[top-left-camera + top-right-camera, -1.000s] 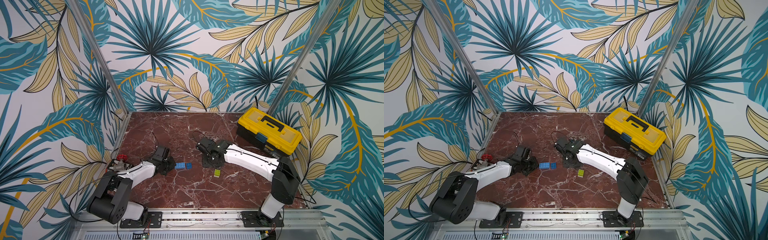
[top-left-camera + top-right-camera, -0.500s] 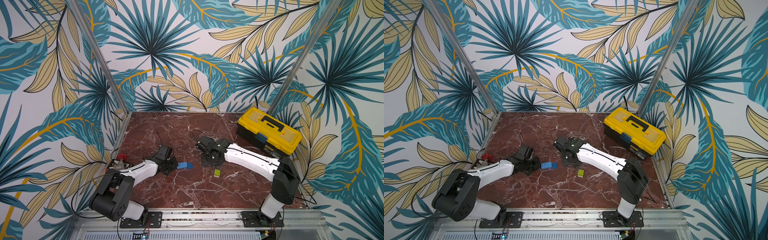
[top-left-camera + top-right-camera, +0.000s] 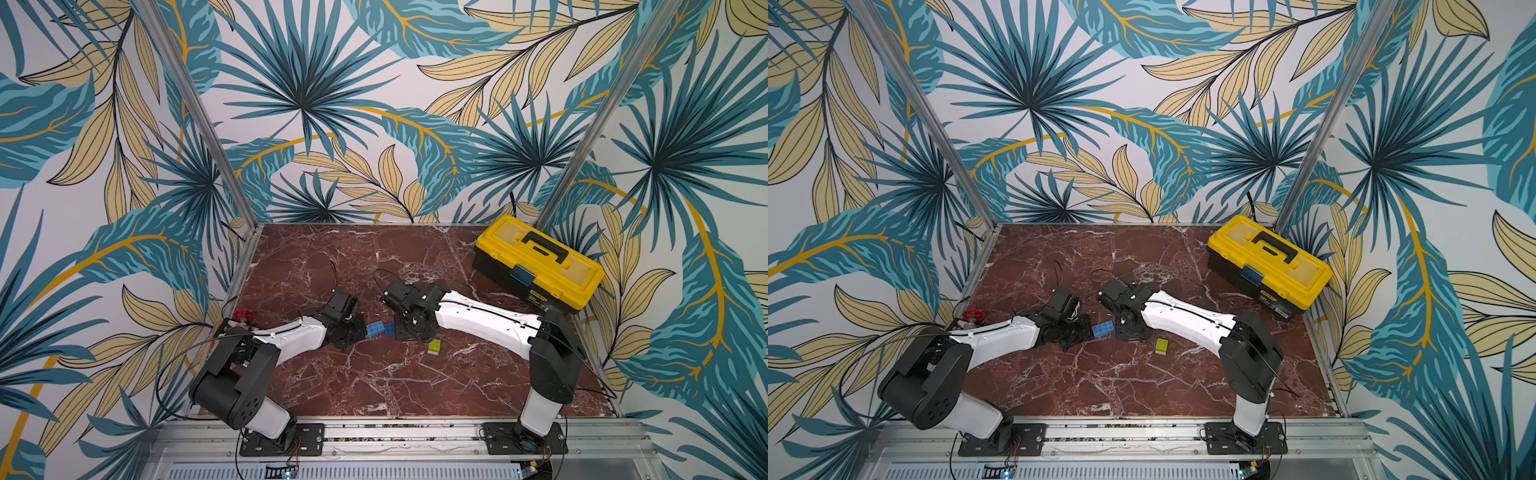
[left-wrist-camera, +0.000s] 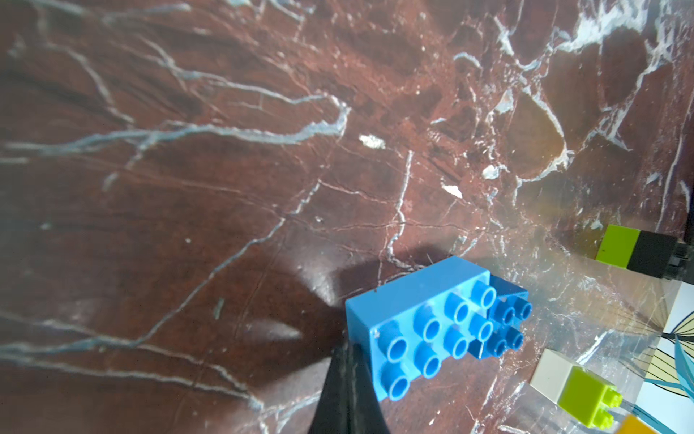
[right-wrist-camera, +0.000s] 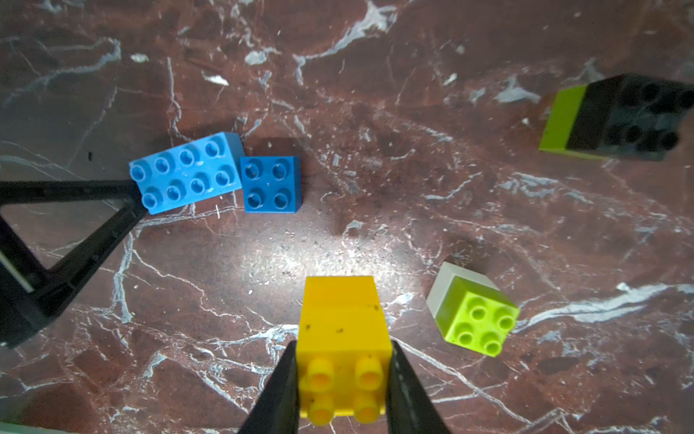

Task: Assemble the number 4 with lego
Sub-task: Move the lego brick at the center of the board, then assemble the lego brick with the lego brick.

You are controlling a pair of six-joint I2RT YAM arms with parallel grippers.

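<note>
Clenched left fingers [image 4: 345, 390] are now pushing the light-blue brick [image 4: 420, 323] against the dark-blue brick [image 4: 503, 323] — starting the crossbar — right fingers [image 5: 281, 394] gripping yellow bricks [image 5: 341, 338].

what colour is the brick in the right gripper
Yellow; the brick shows best in the right wrist view.

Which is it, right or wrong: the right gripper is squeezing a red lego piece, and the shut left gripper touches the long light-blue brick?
Wrong in one thing: the colour. The right wrist view shows the right gripper squeezing a yellow lego piece, not a red one, with a jaw on each side. The rest holds: the shut left gripper touches the long light-blue brick.
</note>
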